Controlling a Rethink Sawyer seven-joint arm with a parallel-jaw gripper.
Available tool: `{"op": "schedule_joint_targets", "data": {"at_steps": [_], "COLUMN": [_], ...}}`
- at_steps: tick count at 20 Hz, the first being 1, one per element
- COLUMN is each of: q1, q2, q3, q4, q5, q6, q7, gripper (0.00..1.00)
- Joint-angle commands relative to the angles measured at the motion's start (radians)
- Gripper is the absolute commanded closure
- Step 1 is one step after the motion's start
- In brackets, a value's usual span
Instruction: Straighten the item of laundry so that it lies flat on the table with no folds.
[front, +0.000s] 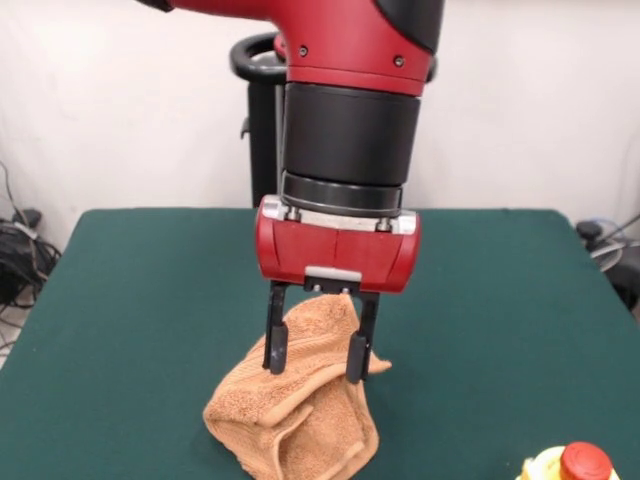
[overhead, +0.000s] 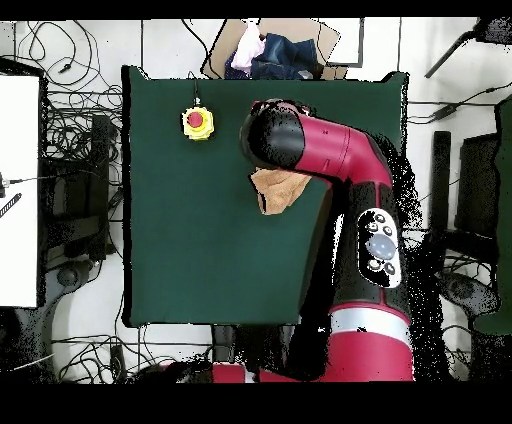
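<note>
The gripper (front: 317, 356) hangs over the middle of the table (front: 130, 300), its two black fingers (front: 275, 340) spread to either side of a raised peak of the towel (front: 300, 410); they do not pinch it. The towel sits bunched and folded in a heap. A yellow button box with a red cap (overhead: 197, 122) stands apart near the table's edge. No writing is legible anywhere.

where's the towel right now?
Front view: the towel sits bunched on the table near its middle, just left of centre, under the gripper. The yellow and red button is off to its right.
</note>
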Motion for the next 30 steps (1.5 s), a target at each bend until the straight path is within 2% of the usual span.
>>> {"op": "schedule_joint_targets", "data": {"at_steps": [1,8,14,30], "q1": [0.032,0.056,0.047,0.048], "q2": [-0.032,-0.087,-0.086,-0.043], "q3": [0.01,-0.019,-0.015,-0.028], "q4": [0.182,0.251,0.272,0.246], "q5": [0.01,0.017,0.024,0.015], "q6": [-0.01,-0.027,-0.051,-0.088], "q7": [0.204,0.239,0.233,0.224], "gripper": [0.0,0.0,0.0,0.0]}}
